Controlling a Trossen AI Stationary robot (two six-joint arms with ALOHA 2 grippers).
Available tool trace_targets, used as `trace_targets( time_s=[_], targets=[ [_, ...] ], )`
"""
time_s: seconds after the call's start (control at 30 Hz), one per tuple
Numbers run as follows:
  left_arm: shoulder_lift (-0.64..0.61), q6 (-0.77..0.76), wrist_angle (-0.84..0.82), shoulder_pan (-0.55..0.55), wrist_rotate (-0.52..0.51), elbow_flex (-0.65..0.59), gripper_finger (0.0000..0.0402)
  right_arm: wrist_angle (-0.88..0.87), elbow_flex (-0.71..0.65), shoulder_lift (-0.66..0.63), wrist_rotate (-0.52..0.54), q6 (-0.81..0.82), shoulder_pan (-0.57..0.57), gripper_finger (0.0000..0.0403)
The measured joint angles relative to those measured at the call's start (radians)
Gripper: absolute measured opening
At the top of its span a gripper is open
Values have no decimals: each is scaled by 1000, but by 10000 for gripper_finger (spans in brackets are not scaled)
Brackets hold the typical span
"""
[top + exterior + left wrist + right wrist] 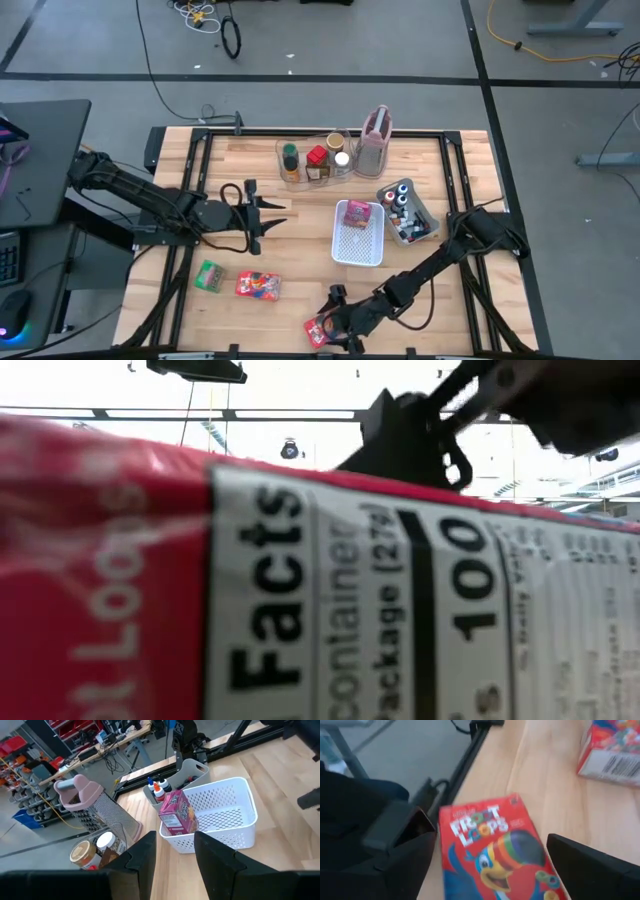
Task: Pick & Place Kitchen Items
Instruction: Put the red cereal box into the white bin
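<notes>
A red cereal packet (495, 855) lies flat near the table's front edge (320, 330) and fills the low view (200, 580). My right gripper (490, 832) is open, low over it, with one finger on each long side. My left gripper (262, 215) hovers open and holds nothing at the table's left middle, pointing toward the white mesh basket (225, 815). A pink packet (177, 812) leans in that basket. Another red packet (258, 286) and a green packet (208, 275) lie flat at the front left. My right gripper straddles the red cereal packet, coming in slanting down from the table's right. One finger (405, 855) stands right beside the packet's long edge (444, 845); whether it touches I cannot tell. The other finger (595, 865) stands clear of the packet, which lies flat on the table.
A clear bin (315, 160) with spice jars and a pinkish grater-like jug (375, 140) stand at the back. A grey tray (405, 210) of tiny bottles sits right of the basket. Bare wood lies between the basket and the front packets.
</notes>
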Motion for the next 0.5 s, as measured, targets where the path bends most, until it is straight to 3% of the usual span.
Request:
trace_targets(
  time_s=[0.5],
  targets=[
    [0,0,0,0,0,0,142,-4,0,47,33,-74,-5,400]
  ],
)
